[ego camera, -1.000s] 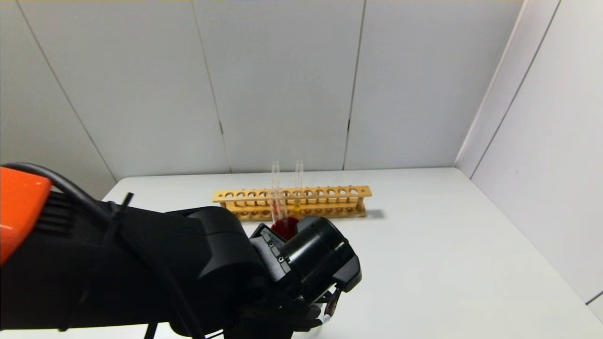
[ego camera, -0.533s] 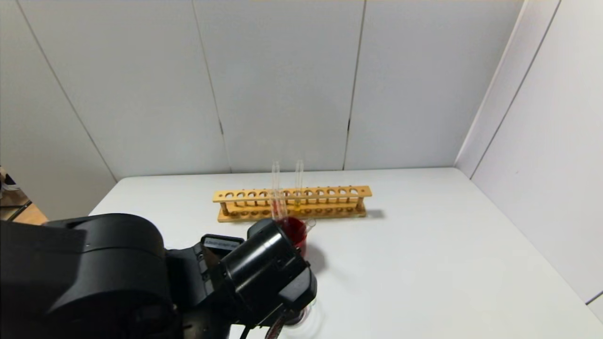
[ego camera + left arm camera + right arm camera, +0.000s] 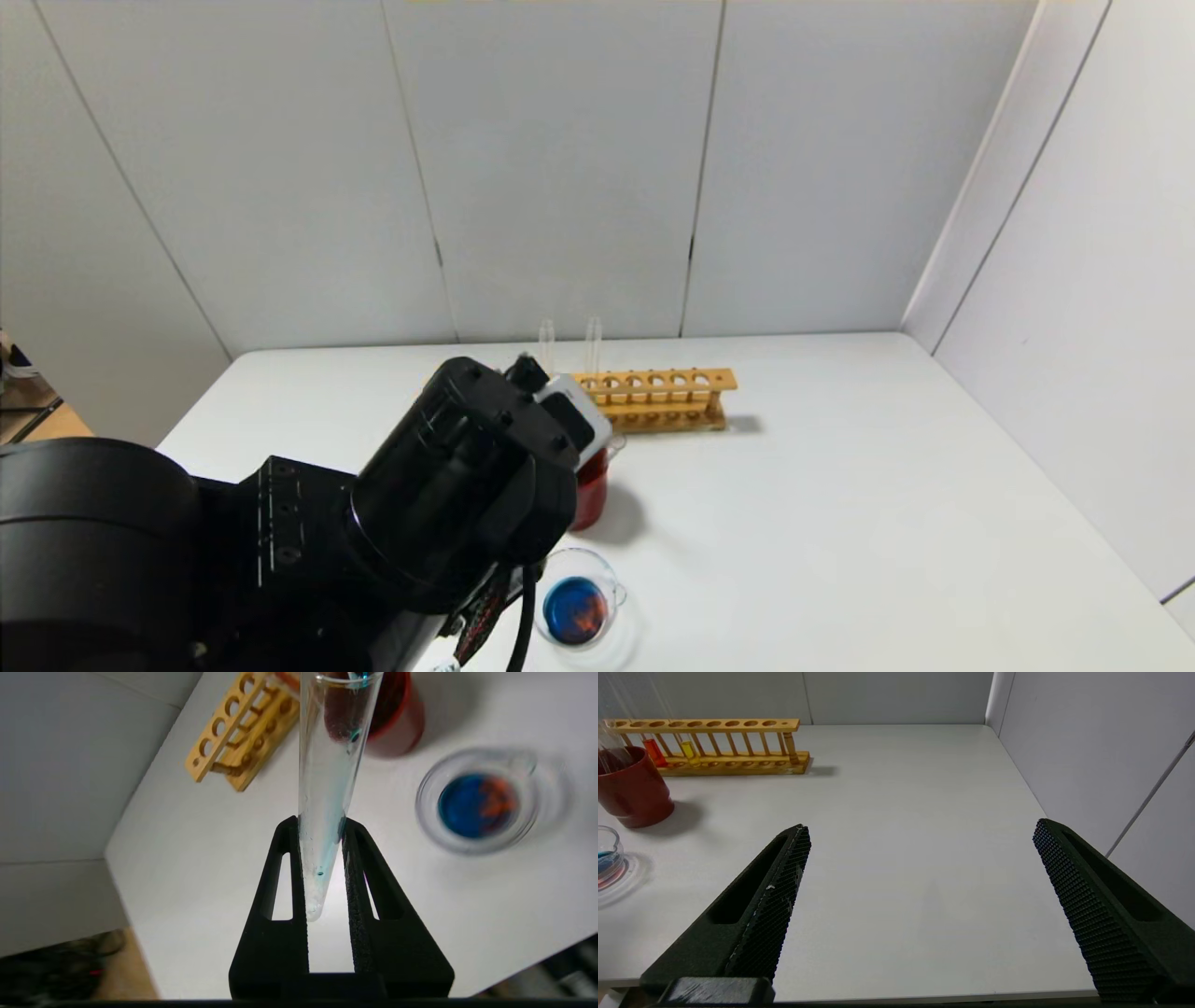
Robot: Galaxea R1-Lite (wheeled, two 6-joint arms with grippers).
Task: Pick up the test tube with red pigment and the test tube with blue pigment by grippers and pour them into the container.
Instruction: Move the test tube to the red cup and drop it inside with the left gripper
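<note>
My left gripper (image 3: 321, 822) is shut on the test tube with blue pigment (image 3: 327, 774), near its rounded bottom. Only teal streaks and drops cling inside the glass. Its open mouth points toward the dark red cup (image 3: 402, 718). The container (image 3: 576, 609) stands on the table near the front and holds blue liquid with an orange-red patch (image 3: 476, 800). My left arm (image 3: 467, 485) hides the gripper in the head view. A tube with red liquid (image 3: 654, 752) stands in the rack; whether it is the test tube with red pigment I cannot tell. My right gripper (image 3: 922, 828) hangs open over bare table at the right.
The wooden rack (image 3: 658, 397) stands at the back of the table, with a yellow-liquid tube (image 3: 689, 752) in it. The dark red cup (image 3: 590, 493) sits between rack and container, with a clear tube (image 3: 609, 742) leaning in it. Walls close off the back and right.
My left arm has risen a little and turned its wrist up toward the rack, carrying the tube away from the container. The container, hidden before, now shows with blue and orange liquid.
</note>
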